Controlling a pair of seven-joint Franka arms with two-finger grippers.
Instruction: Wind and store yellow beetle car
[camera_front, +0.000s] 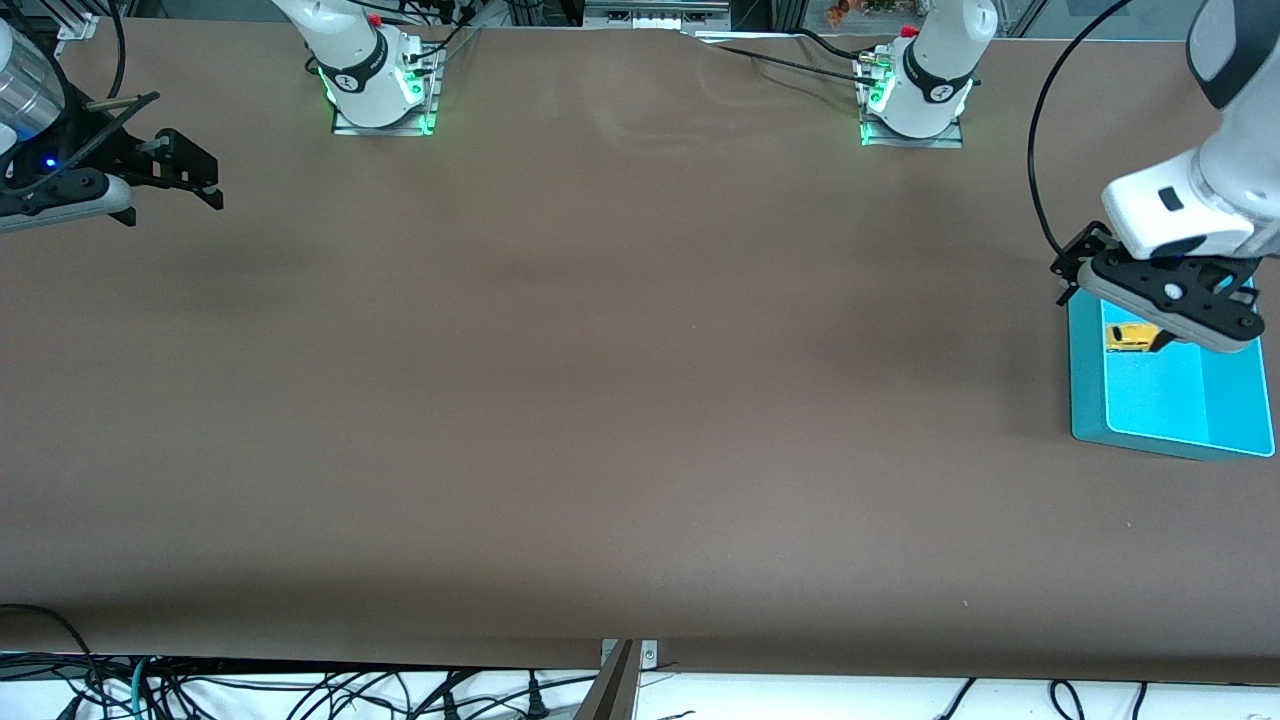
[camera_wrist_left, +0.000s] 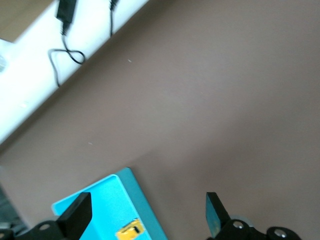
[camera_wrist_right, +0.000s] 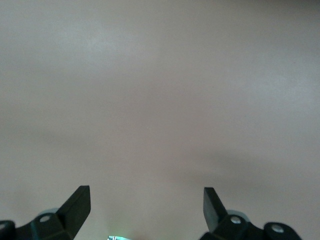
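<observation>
The yellow beetle car (camera_front: 1130, 337) lies inside the turquoise bin (camera_front: 1085, 400), in the corner toward the robots' bases. My left gripper (camera_front: 1112, 320) hangs open high above that corner. In the left wrist view the yellow beetle car (camera_wrist_left: 130, 230) shows between the spread fingers, with nothing gripped. There the left gripper (camera_wrist_left: 148, 212) straddles the wall of the turquoise bin (camera_wrist_left: 107, 200), one finger over the bin and the other over the bare table. My right gripper (camera_front: 172, 205) waits open above the table's right-arm end; the right wrist view shows the right gripper (camera_wrist_right: 146, 205) over bare brown table only.
The brown table (camera_front: 620, 400) stretches wide between the two arms. The arm bases (camera_front: 380, 90) (camera_front: 915, 95) stand along its edge away from the front camera. Cables (camera_front: 300, 695) lie off the table's edge closest to the front camera.
</observation>
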